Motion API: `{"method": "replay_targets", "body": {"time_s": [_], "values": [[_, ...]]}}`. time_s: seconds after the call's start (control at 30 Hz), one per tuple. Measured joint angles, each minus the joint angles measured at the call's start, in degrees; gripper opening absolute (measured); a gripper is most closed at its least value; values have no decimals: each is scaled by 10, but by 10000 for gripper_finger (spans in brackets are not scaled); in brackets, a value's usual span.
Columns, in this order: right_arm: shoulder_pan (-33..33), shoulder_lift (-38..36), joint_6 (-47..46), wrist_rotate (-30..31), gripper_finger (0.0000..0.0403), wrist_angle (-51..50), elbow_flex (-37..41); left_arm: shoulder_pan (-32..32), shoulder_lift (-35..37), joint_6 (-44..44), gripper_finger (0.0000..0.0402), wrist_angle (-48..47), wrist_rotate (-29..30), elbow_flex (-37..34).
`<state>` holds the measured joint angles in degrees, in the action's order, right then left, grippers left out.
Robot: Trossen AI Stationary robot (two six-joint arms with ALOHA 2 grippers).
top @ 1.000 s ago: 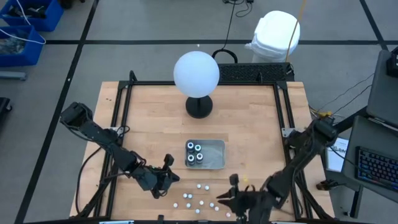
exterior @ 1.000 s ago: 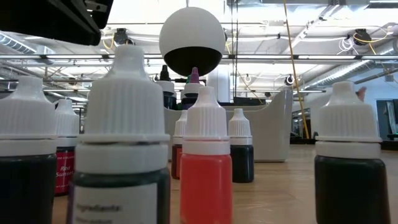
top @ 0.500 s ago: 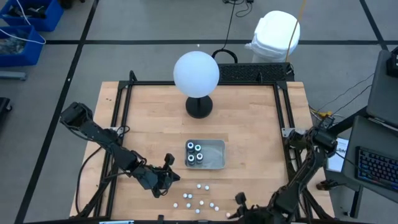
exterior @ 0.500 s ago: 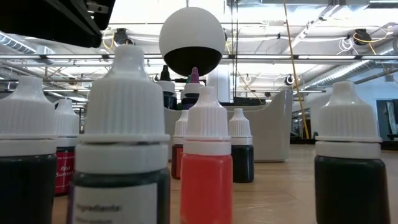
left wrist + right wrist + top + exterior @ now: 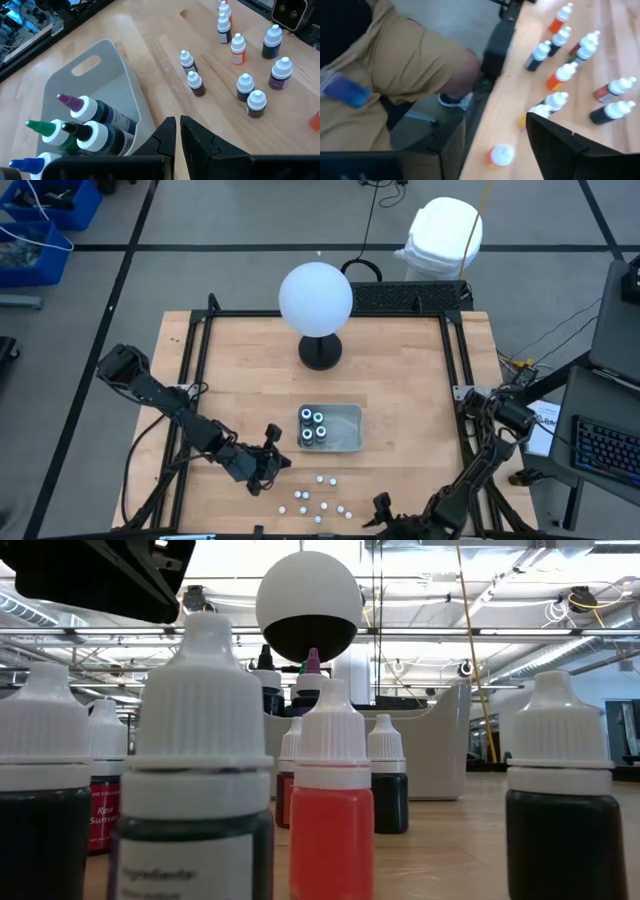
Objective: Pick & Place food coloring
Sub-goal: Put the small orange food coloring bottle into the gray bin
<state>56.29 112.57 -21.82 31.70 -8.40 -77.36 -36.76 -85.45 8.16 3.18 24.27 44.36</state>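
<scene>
From the high view I see the whole table point(image 5: 400, 380): a shallow grey tray point(image 5: 343, 427) near the middle holds four dark round bottles point(image 5: 313, 427) at its left end, and a loose cluster of small white-capped bottles point(image 5: 318, 498) stands on the wood just in front of it. The white globe point(image 5: 316, 298) on its black base stands well behind the tray.

The low view gives what the overhead cannot: the small bottles' fills, one orange-red point(image 5: 331, 840), others dark, all upright, with the tray wall behind them.

The left gripper point(image 5: 268, 462) hangs just left of the cluster, and its wrist view shows the fingers point(image 5: 165, 137) nearly together, holding nothing. From there the tray bottles show purple, green and blue tips point(image 5: 65, 122), close beside the fingers, and the small bottles point(image 5: 240, 75) stand farther off.

The right gripper point(image 5: 385, 513) sits at the table's front edge, right of the cluster. Its wrist view shows the fingers point(image 5: 560, 142) spread with nothing between them, an orange bottle point(image 5: 501, 155) standing beyond them, and a person in tan clothing point(image 5: 395, 65) beyond the table edge.
</scene>
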Motion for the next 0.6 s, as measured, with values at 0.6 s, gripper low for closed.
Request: {"method": "replay_targets", "body": {"time_s": [0.6], "values": [[-23, -1, -51, -25, 205, 93, 90, 0, 0, -1, 35, 0, -3, 0]]}}
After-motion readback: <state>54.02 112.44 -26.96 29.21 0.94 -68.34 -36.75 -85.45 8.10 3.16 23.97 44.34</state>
